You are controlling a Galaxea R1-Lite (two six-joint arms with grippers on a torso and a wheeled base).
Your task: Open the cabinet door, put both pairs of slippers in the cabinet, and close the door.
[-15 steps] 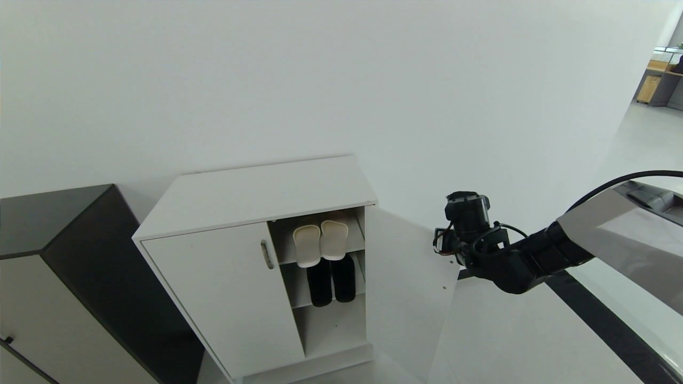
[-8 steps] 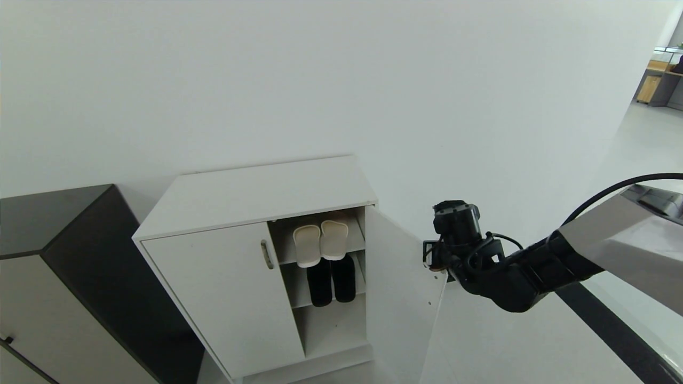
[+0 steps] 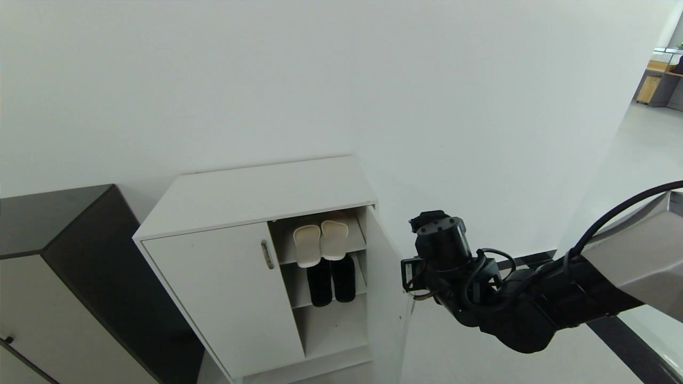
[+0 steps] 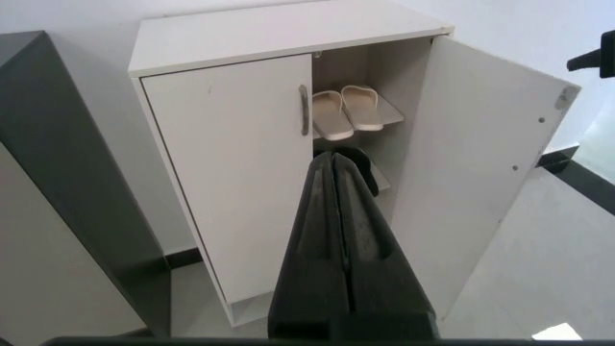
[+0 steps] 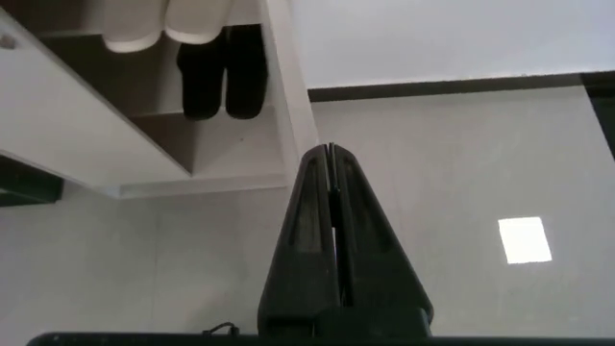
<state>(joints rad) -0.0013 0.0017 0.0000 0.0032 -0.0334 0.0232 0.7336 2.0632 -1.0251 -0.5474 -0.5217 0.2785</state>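
The white cabinet (image 3: 256, 192) stands against the wall with its left door shut and its right door (image 3: 387, 288) partly open. Inside, the white slippers (image 3: 320, 242) lie on the upper shelf and the black slippers (image 3: 332, 282) on the shelf below. My right arm's wrist (image 3: 443, 256) is at the outer face of the right door. My right gripper (image 5: 330, 152) is shut and holds nothing, its tip close to the door's edge (image 5: 288, 96). My left gripper (image 4: 333, 159) is shut and empty, held in front of the cabinet (image 4: 231, 135) and apart from it.
A dark grey cabinet (image 3: 58, 224) stands right beside the white one on the left. A white wall runs behind both. A black stripe (image 3: 613, 336) crosses the pale floor on the right, where there is free room.
My right arm has moved left along the door's outer side. The right door has swung from wide open to about half shut. The slippers have not moved.
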